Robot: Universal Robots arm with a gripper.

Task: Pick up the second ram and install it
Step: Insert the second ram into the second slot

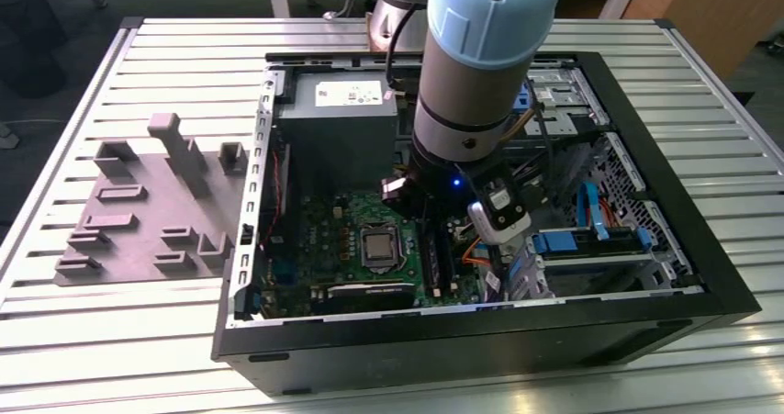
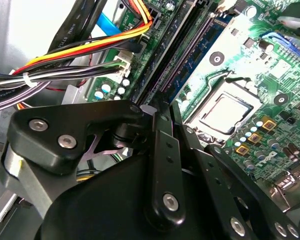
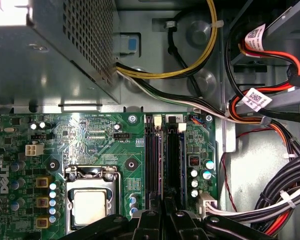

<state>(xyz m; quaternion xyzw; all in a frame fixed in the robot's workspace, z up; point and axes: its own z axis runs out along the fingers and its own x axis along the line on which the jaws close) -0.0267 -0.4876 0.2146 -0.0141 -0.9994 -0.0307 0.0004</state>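
The gripper (image 3: 163, 212) sits low at the frame's bottom centre in the first wrist view, fingers narrowed on the ram (image 3: 163, 165), which stands edge-on in the motherboard (image 3: 90, 145) slots beside the CPU (image 3: 90, 207).

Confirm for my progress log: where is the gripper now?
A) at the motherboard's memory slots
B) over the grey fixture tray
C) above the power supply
A: in the first wrist view the gripper is at the black memory slots, beside the processor socket.
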